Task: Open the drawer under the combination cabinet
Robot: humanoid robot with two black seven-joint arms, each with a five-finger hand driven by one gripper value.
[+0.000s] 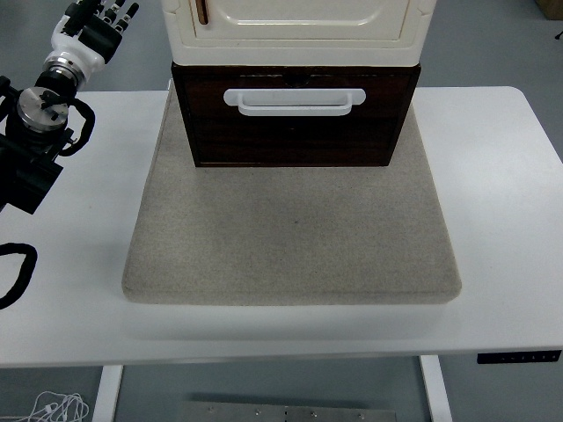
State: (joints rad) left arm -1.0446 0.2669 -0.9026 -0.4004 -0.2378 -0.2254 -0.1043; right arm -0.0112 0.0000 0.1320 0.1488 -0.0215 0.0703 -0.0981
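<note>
Head view: the combination cabinet (299, 22), cream-coloured, stood at the far middle of the white worktop (501, 176), w/ the dark brown drawer (295, 119) directly under it. Drawer front looked roughly flush w/ the cabinet above, poss. out a touch, so I'd judge it basically closed. Its white handle (294, 101) ran across the upper part of the drawer front, nothing touching it. Cabinet and drawer sat on the far part of a grey mat (290, 237), which stretched from the drawer toward the near edge of the worktop.

Left hand (101, 19) was raised well left of the cabinet, about level w/ its lower door edge, clear of the handle. Fingers (123, 12) were apart, loosely extended, holding nothing. Right arm wasn't visible.

Progress: nothing done yet as far as visible. Still to do: bring the hand across to the handle, hook it, pull the drawer out over the mat toward the near edge.
</note>
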